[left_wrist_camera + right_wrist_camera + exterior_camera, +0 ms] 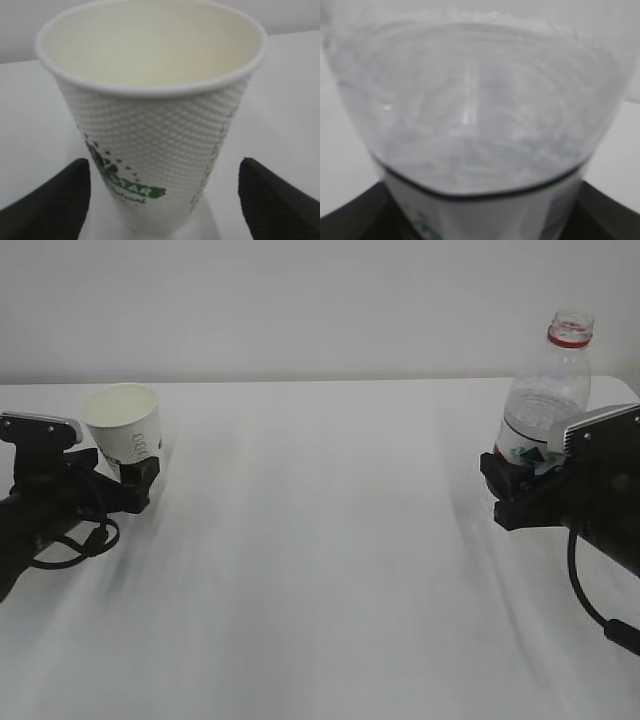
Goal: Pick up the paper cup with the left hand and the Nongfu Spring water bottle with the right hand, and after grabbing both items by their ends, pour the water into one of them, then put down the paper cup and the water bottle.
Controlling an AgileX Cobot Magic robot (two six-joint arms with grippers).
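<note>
Slanted front exterior; close wrist views

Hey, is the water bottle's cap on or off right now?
Off. The Nongfu Spring water bottle stands upright with a bare open mouth above its red neck ring; no cap shows anywhere in view.

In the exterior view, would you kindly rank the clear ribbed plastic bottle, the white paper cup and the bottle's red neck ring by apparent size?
1. Clear ribbed plastic bottle, tallest, partly hidden by the right gripper.
2. White paper cup.
3. Red neck ring, smallest.
</note>
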